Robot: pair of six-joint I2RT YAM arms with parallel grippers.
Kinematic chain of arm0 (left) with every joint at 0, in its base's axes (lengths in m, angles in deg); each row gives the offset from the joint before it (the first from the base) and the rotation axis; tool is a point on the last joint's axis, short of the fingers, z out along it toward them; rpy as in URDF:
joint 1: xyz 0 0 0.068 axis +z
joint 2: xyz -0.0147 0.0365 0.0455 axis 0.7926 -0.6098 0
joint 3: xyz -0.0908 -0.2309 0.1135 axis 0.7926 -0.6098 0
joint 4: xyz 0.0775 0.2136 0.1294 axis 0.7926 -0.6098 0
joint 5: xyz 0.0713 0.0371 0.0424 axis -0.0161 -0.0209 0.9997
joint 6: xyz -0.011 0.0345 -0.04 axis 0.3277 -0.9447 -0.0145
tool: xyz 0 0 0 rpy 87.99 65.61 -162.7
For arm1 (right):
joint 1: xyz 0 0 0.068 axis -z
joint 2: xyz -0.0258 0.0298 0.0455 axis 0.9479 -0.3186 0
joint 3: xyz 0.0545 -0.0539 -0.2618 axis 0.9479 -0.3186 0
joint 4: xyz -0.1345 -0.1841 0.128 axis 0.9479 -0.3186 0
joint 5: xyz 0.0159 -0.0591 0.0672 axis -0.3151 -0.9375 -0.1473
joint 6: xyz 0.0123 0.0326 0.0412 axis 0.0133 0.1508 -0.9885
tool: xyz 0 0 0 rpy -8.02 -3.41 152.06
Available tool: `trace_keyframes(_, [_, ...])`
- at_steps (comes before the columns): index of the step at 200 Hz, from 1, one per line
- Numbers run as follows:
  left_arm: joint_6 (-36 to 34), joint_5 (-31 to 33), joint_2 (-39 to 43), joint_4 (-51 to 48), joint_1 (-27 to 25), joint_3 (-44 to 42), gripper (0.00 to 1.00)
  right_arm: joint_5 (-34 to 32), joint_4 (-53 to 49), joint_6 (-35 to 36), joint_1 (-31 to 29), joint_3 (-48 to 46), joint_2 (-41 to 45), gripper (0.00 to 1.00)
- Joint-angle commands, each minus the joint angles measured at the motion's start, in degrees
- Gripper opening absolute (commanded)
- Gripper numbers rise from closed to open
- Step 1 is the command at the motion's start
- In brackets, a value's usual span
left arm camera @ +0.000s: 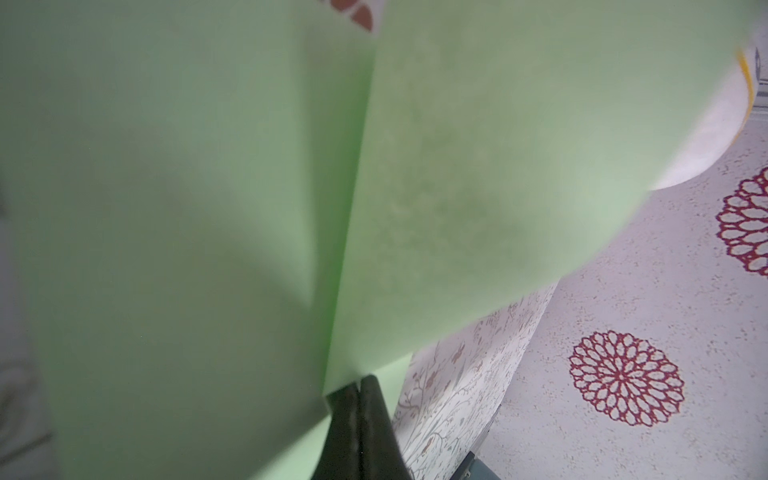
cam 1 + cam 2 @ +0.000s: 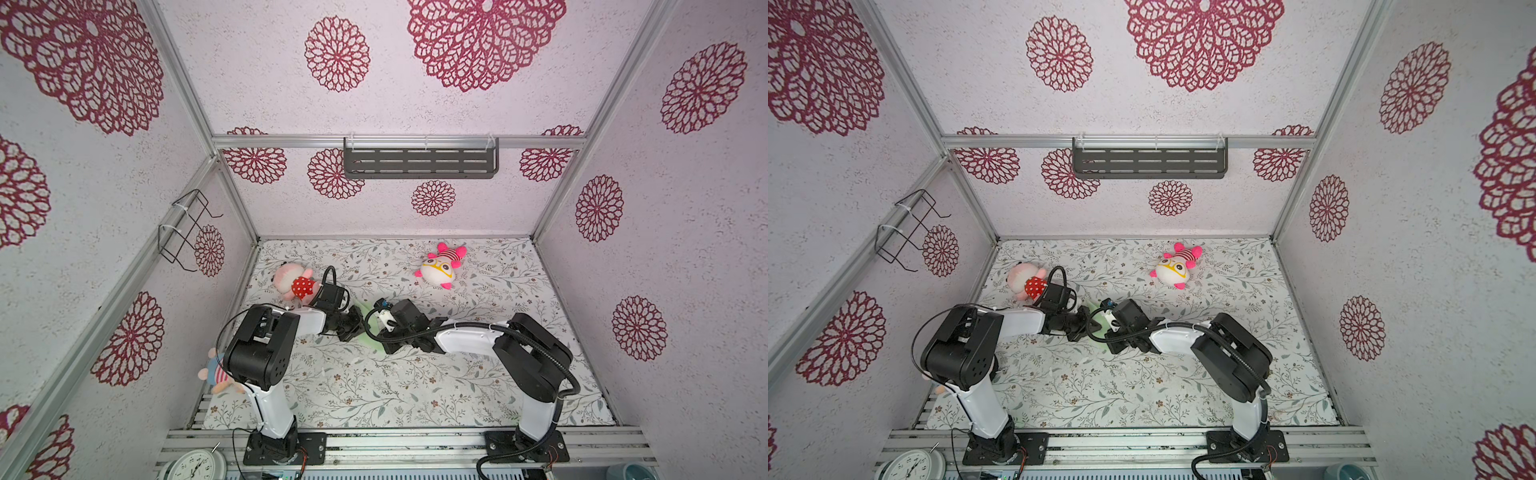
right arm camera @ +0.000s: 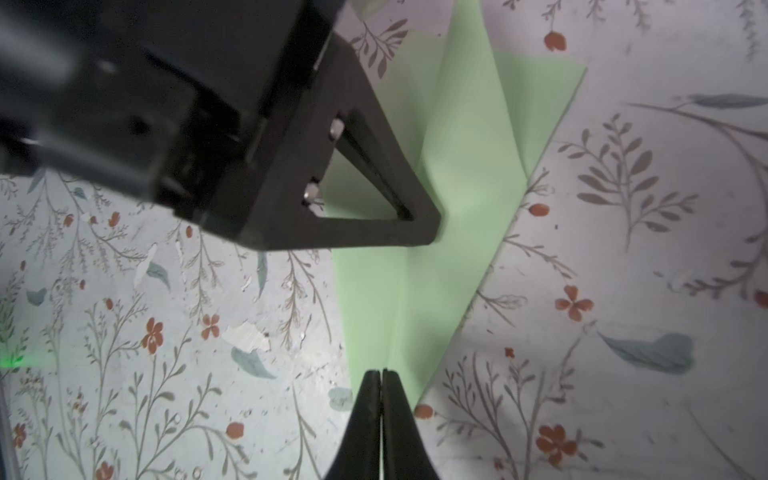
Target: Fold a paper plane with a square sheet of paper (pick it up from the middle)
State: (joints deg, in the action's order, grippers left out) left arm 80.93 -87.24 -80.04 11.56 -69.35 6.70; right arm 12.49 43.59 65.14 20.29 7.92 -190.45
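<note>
**Figure. The left gripper pinches and the right one presses the centre crease of a nearly finished dart.**

Top views: the pale mint-green, pointed paper plane (image 2: 372, 339) (image 2: 1097, 329) sits over the middle of the floral-printed table cover (image 2: 478, 374). It is largely hidden where the black left gripper (image 2: 356, 321) and black right gripper (image 2: 386, 347) meet. Left wrist view: the left gripper (image 1: 359, 388) has its jaws closed on the keel fold, with one flap rising on each side. Right wrist view: the shut right gripper (image 3: 380, 376) slides along the same crease near the pointed end, the left gripper holds it farther along, and the wings spread to either side. The step in hand appears to be late shaping. The next move probably calls for one gripper to keep the keel while the other sets a wing, without tearing the thin paper.
</note>
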Motion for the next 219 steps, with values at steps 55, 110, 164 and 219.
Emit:
trace_keyframes(55, [-3.02, 3.89, -3.6, -6.25, -0.56, -0.63, 0.0, -0.33, -4.68, 0.51, 0.16, 2.66, -4.07, 0.09])
trace_keyframes(110, [-7.21, 0.93, -3.14, -7.77, 0.35, 4.1, 0.04, -0.03, -6.33, -1.11, 0.88, 0.38, -4.54, 0.09])
trace_keyframes(164, [-9.98, 0.55, -3.84, -10.69, 1.58, 8.99, 0.06, 0.79, -5.81, -2.42, 1.34, -0.08, -4.65, 0.09])
trace_keyframes(219, [-12.42, -0.18, -5.22, -10.63, 3.0, 10.72, 0.09, 1.01, -6.12, -2.9, 1.57, -0.35, -4.89, 0.08])
